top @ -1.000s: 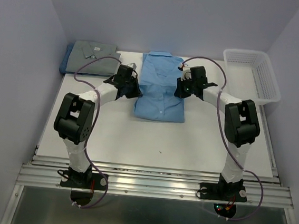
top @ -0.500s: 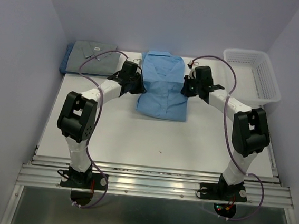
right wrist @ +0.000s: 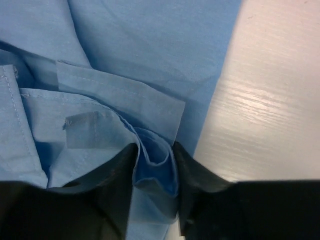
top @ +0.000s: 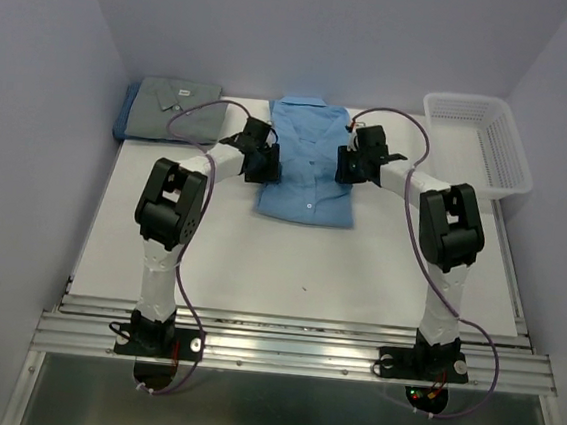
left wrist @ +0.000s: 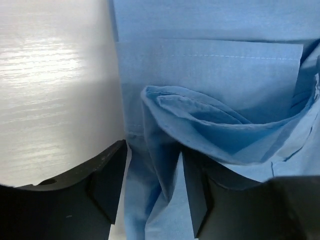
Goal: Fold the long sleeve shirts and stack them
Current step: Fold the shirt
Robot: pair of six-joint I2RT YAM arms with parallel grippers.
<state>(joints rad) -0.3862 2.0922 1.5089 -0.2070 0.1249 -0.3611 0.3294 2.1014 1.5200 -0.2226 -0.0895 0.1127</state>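
Note:
A folded light blue long sleeve shirt (top: pixel 306 165) lies at the back middle of the table, collar toward the far wall. My left gripper (top: pixel 265 163) sits at its left edge and my right gripper (top: pixel 346 166) at its right edge. In the left wrist view the left gripper (left wrist: pixel 151 152) stands open, with a loose fold of the blue shirt (left wrist: pixel 210 75) between its fingers. In the right wrist view the right gripper (right wrist: pixel 154 150) is open too, and a bulging fold of the shirt (right wrist: pixel 150 40) fills the gap. A folded grey shirt (top: pixel 179 102) lies at the back left on a darker blue one (top: pixel 126 122).
A white mesh basket (top: pixel 476 141) stands at the back right corner. The white table (top: pixel 299 264) stretches from the shirt to the near edge. Purple walls close in the left, right and back sides.
Both grippers moved down, lowering the held fabric of the light blue shirt toward the table. Their jaws, shut on the shirt's edges before, have now opened.

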